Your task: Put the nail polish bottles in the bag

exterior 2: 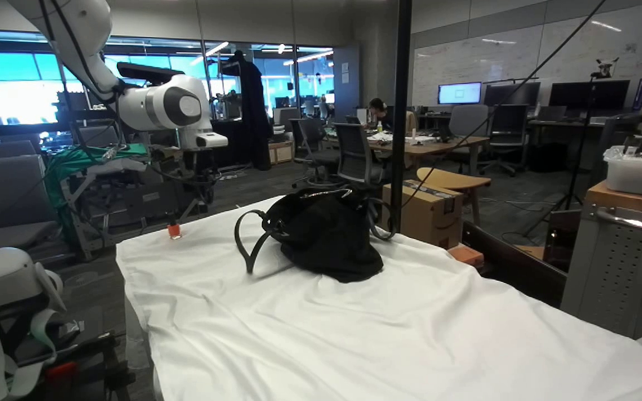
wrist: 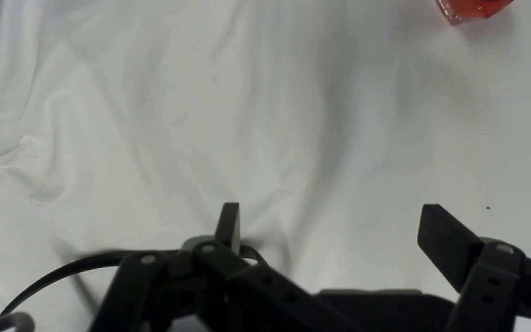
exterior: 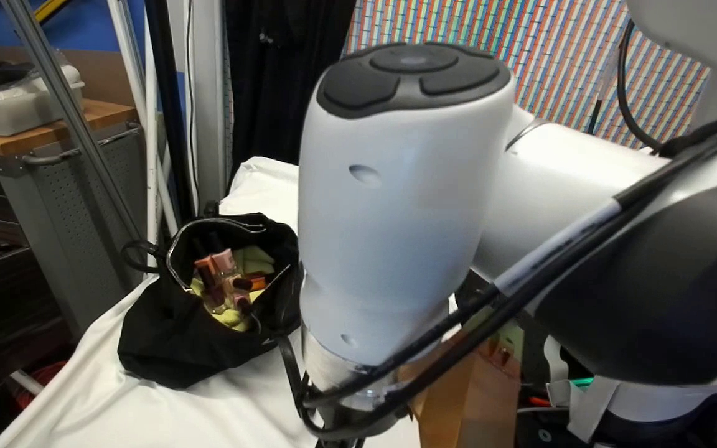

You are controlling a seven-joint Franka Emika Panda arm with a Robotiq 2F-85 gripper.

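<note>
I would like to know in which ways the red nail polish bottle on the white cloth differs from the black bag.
Size: the red nail polish bottle is tiny; the black bag is far larger.
Look: the bottle is glossy and red; the bag is dull black fabric.
Pose: the bottle stands upright; the bag sits slumped and open.
Both rest on the white cloth.

In the wrist view, soft shadows crease the cloth (wrist: pixel 274 115) beyond the fingers (wrist: pixel 450 244), where the bottle (wrist: pixel 474 8) glints. In an exterior view, windows (exterior 2: pixel 20 92) glare white above and behind the fingers, which are too dark to make out.
</note>
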